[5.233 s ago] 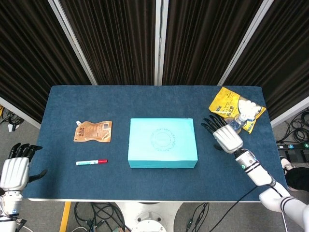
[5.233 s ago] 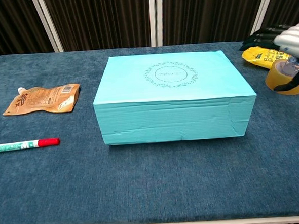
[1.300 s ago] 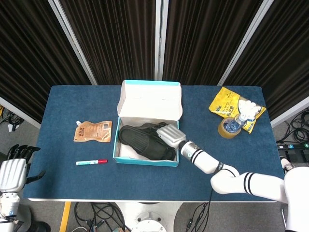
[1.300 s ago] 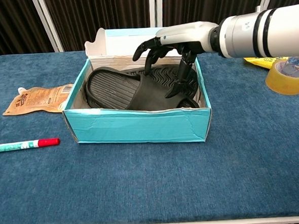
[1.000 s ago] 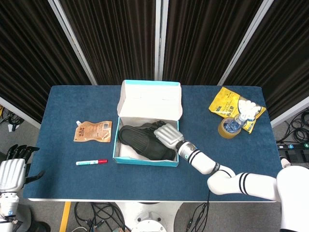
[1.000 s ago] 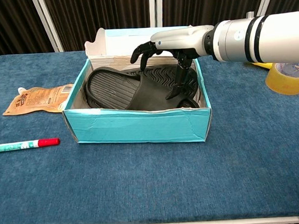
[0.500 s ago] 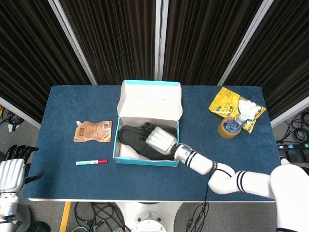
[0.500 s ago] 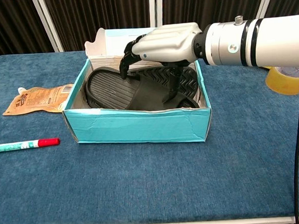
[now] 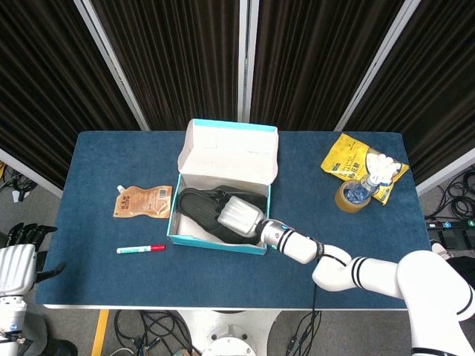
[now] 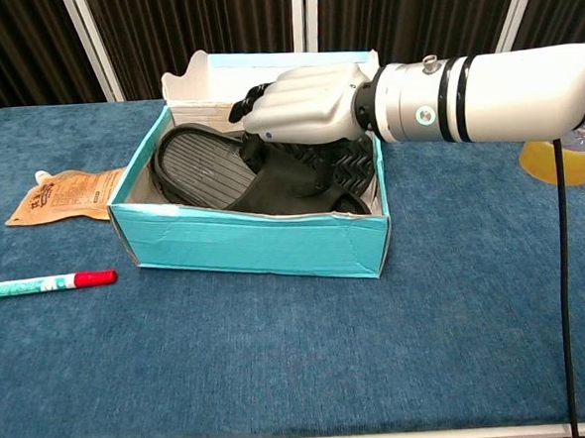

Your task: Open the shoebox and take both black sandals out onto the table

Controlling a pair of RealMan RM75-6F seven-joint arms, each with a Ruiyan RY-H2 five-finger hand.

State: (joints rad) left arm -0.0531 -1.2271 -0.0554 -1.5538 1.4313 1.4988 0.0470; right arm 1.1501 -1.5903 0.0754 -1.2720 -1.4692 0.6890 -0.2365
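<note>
The shoebox (image 10: 249,243) is open, with its lid (image 9: 230,152) standing up at the back. Both black sandals (image 10: 210,174) are inside the box, one partly on top of the other. None is on the table (image 10: 282,378) yet.

The right hand (image 10: 300,104) is down inside the box, on the strap of the sandal nearest the box's left wall. Its fingers (image 10: 251,100) are curled over the strap. It looks like a grip, but I cannot tell if the thumb is closed under the strap, because the hand hides it.

The left hand (image 9: 16,263) is far to the left of the box, past the table edge. It holds nothing, and its fingers look a little spread.

Here is what could go wrong. The box is light and nothing holds it down. If the hand pulls the sandal up, the box could lift or slide too. It could bump the red marker (image 10: 43,284) or the brown pouch (image 10: 68,196) to the left of the box. The sandal could also catch on the other sandal and drag it. If the grip is weak, the sandal could slip and fall back in the box.
</note>
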